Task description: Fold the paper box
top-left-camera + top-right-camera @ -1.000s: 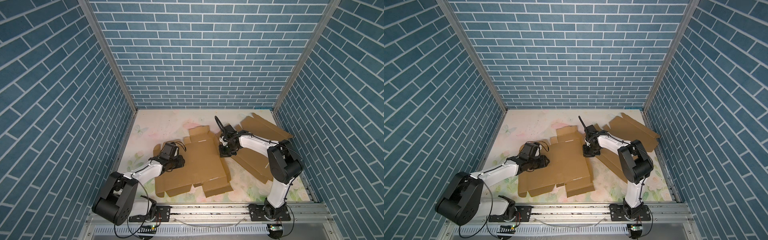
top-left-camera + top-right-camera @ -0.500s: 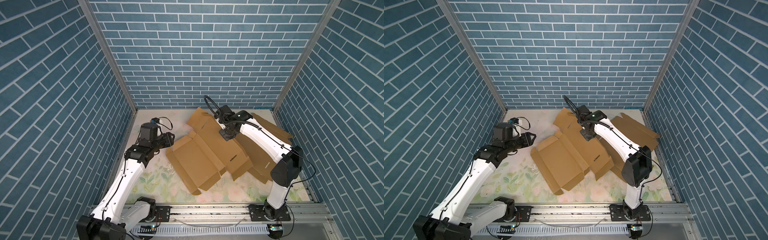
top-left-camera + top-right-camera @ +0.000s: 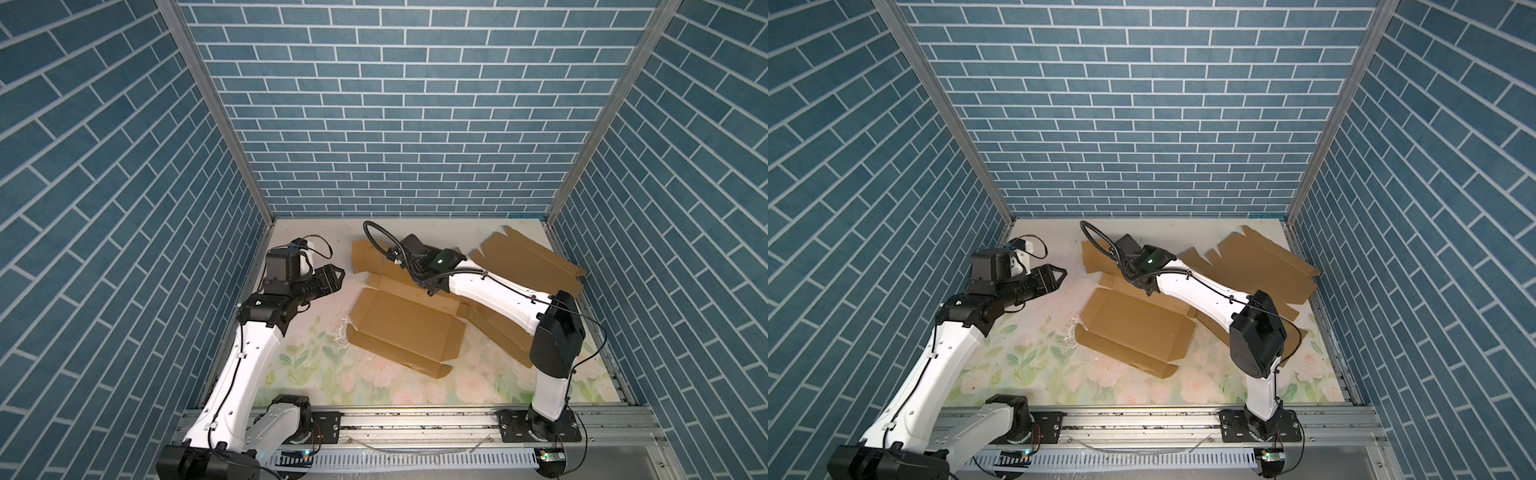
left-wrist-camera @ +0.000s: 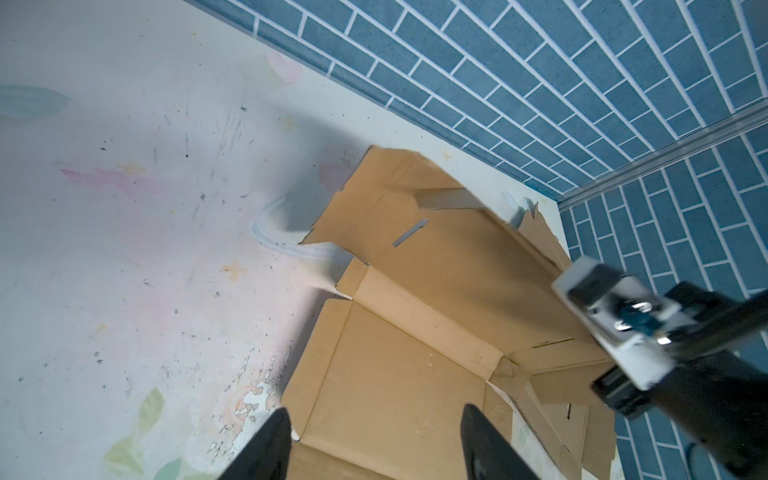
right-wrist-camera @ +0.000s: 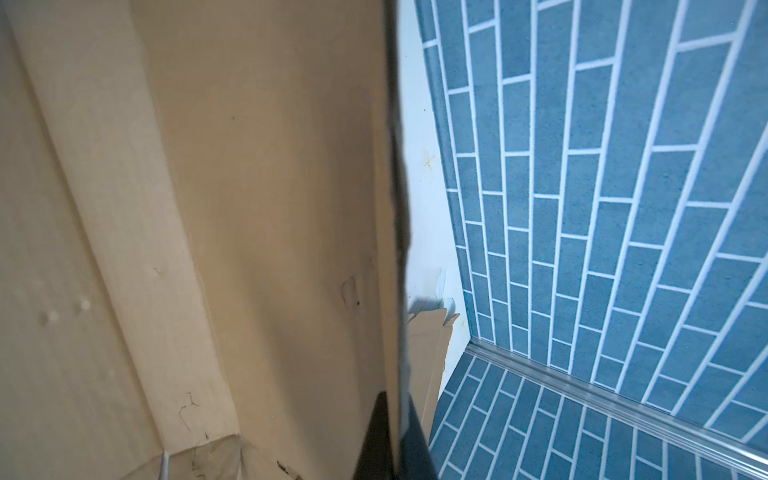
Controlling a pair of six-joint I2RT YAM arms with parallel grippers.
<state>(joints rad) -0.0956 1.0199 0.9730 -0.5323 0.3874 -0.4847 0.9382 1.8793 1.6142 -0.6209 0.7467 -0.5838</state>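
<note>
The paper box (image 3: 405, 328) is a brown cardboard blank, partly folded, lying mid-table in both top views (image 3: 1133, 328). Its far panel (image 3: 370, 257) is tilted up. My right gripper (image 3: 407, 245) (image 3: 1126, 244) is shut on that panel's edge. In the right wrist view the two fingers (image 5: 374, 436) pinch the thin cardboard edge (image 5: 397, 249) at the gripper (image 5: 395, 440). My left gripper (image 3: 338, 278) (image 3: 1061, 276) hangs open above the table, left of the box and apart from it. Through its open tips (image 4: 374, 436) the left wrist view shows the box's main panel (image 4: 395, 374).
A second flat cardboard blank (image 3: 528, 257) (image 3: 1258, 262) lies at the back right, partly under the right arm. Blue brick walls (image 3: 395, 124) close in the back and both sides. The floral mat (image 3: 332, 374) shows bare in front and on the left.
My left gripper has let go of the box's left side, risen, drawn back to the left and widened. The right gripper has lifted the box's far edge and turned the box.
</note>
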